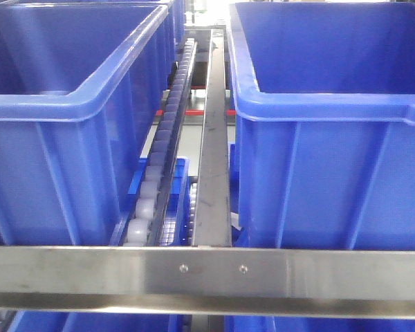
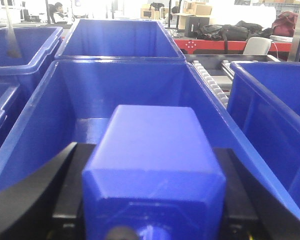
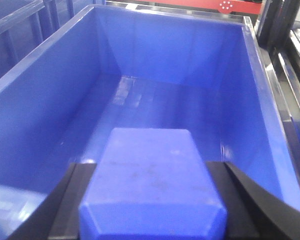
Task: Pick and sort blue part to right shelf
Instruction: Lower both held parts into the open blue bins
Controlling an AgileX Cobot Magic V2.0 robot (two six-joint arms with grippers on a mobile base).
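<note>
Front-facing view, the right shelf (image 1: pixel 207 280): its steel crossbar runs along six o'clock, a roller rail (image 1: pixel 162 145) and a flat steel bar (image 1: pixel 213 138) climb toward twelve, and two large blue bins fill nine and three o'clock. Neither of my arms shows in this view.

Left wrist view: a deep blue bin (image 2: pixel 135 92) opens ahead toward twelve, another bin behind it, a third at three o'clock. My left gripper (image 2: pixel 152 200) is closed on a blue block (image 2: pixel 152 160), black fingers (image 2: pixel 65 185) pressed flat against its two long sides at nine and three. Whether this is the tall knobbed part I cannot tell; only a smooth end faces the lens.

Right wrist view: my right gripper (image 3: pixel 150 200) likewise clamps a second blue block (image 3: pixel 150 170), poised above the floor of its own blue bin (image 3: pixel 270 115), which stretches away to twelve.

Both wrists point roughly level and slightly downward over the bin mouths.

By my reckoning, each block is rigid moulded plastic, probably light, with slick walls; a squeeze across the flat parallel sides, as now, looks the surest hold. A drop into the bin seems unlikely to harm it.
</note>
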